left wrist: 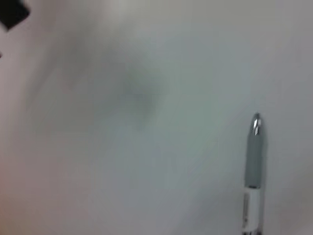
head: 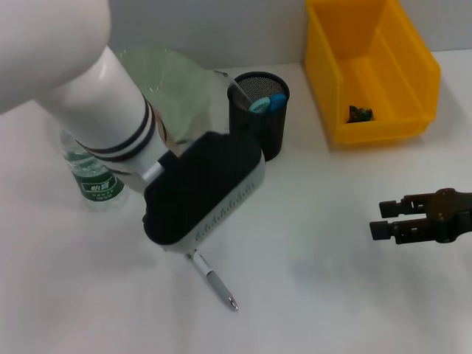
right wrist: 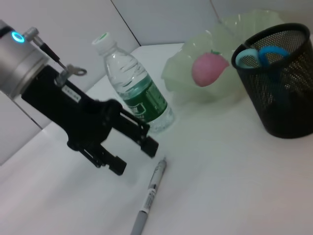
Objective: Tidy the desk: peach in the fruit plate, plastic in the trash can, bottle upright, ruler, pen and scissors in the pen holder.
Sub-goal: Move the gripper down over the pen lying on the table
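Near the worktop's front edge, left of centre, the pen (head: pixel 217 284) lies flat. The left gripper (right wrist: pixel 132 149) hovers just above its cap end, fingers spread and empty. Toward the right edge, the right gripper (head: pixel 385 219) waits, parted, empty.

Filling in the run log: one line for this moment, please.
left tool: open over pen | pen: flat on desk | right tool: idle at right | bottle: upright | peach: in plate
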Action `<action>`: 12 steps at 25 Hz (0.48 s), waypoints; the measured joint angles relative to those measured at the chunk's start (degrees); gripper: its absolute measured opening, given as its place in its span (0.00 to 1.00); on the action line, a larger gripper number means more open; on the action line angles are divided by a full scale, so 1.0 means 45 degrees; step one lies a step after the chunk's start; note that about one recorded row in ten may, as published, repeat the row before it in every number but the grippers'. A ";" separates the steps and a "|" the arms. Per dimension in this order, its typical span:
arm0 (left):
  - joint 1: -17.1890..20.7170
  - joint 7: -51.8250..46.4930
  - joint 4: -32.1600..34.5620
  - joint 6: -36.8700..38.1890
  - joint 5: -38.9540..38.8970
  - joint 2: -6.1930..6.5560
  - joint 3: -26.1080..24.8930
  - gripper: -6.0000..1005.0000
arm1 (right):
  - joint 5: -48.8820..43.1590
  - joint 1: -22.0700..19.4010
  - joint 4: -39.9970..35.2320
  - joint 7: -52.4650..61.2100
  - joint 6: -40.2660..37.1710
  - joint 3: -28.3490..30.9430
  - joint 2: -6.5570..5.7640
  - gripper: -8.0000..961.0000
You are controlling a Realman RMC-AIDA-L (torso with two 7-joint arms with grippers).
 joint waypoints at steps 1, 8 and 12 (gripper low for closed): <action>-0.0042 0.0114 -0.0062 0.0018 -0.0049 -0.0002 0.0079 0.77 | 0.0006 0.0008 0.0057 -0.0031 0.0010 -0.0001 0.0000 0.76; -0.0556 0.0597 -0.0908 0.0298 -0.0845 -0.0014 0.0629 0.76 | -0.0008 0.0096 0.0108 -0.0142 0.0008 0.0000 0.0002 0.76; -0.0789 0.0872 -0.1517 0.0051 -0.1023 -0.0049 0.0767 0.76 | -0.0027 0.0134 0.0108 -0.0157 0.0017 0.0000 0.0001 0.76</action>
